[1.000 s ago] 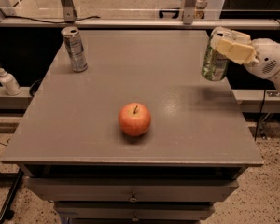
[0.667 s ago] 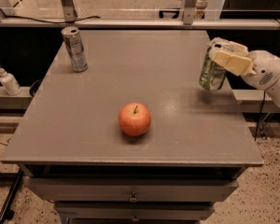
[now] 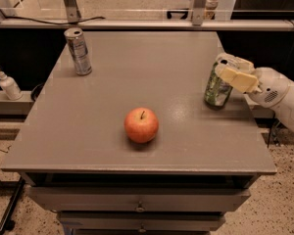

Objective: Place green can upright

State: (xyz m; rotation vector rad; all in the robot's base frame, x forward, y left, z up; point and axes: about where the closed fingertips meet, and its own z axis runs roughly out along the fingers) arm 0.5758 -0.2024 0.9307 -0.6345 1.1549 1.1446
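The cream gripper (image 3: 222, 70) clasps the short green aluminium can (image 3: 215, 93) at the grey table's (image 3: 137, 48) right edge. The round red apple (image 3: 141, 125) sits front-centre, with the tall silver can (image 3: 78, 52) back-left.

cans (image 3: 78, 51) (image 3: 215, 91) 2 | apple (image 3: 141, 125) 1 | bottle (image 3: 9, 84) 1 | fingers (image 3: 237, 78) 2, on green can (image 3: 215, 91)
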